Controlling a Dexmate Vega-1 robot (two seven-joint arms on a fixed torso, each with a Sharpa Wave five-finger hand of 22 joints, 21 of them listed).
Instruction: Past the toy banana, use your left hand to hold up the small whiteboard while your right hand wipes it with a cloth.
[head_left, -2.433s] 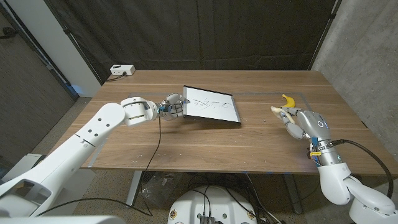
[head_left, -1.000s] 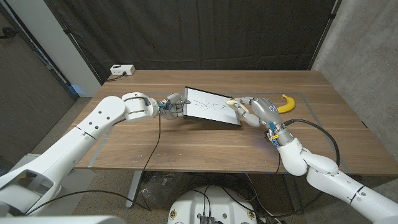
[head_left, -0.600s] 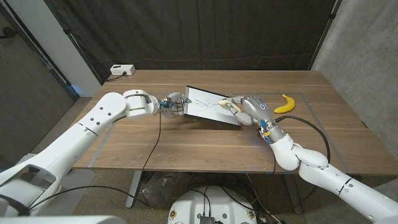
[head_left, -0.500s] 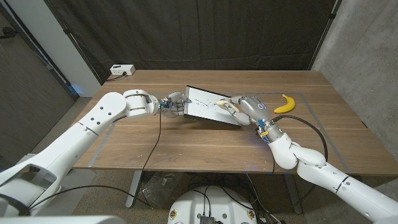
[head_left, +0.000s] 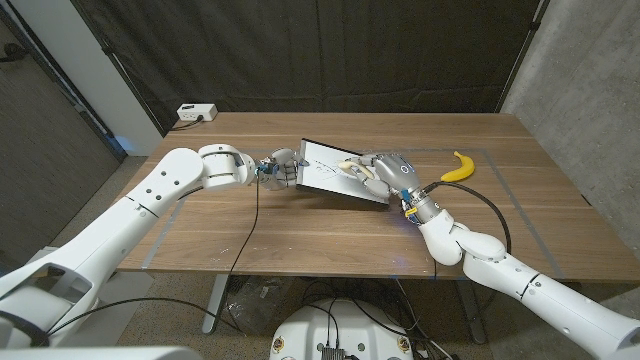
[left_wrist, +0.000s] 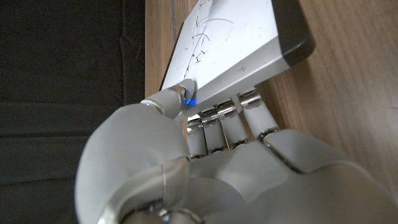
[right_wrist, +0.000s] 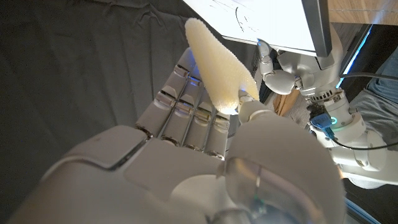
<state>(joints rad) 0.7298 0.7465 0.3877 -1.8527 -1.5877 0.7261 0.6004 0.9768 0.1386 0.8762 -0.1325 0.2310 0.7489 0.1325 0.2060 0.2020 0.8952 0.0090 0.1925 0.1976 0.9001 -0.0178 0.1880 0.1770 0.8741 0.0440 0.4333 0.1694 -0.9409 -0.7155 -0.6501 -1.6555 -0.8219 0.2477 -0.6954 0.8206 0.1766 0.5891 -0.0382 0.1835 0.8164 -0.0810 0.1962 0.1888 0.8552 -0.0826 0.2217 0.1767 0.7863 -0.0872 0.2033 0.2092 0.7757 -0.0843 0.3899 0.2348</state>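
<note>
The small whiteboard (head_left: 328, 172) is tilted up off the table near its middle, dark scribbles on its white face. My left hand (head_left: 279, 169) grips its left edge, thumb on the face and fingers behind (left_wrist: 224, 115). My right hand (head_left: 385, 174) is on the board's right part and holds a pale yellow cloth (head_left: 352, 167) against the face. In the right wrist view the cloth (right_wrist: 214, 65) sticks up from between thumb and fingers, its tip toward the whiteboard (right_wrist: 267, 22). The yellow toy banana (head_left: 458, 166) lies on the table to the right of my right hand.
A white power strip (head_left: 195, 113) sits at the table's far left corner. A black cable (head_left: 252, 225) runs from my left wrist over the table's front edge. Black curtains hang behind the table, and a grey wall stands at right.
My right hand has come from beside the banana leftward onto the whiteboard, carrying the cloth across its face. The left hand keeps the board tilted up in the same spot.
</note>
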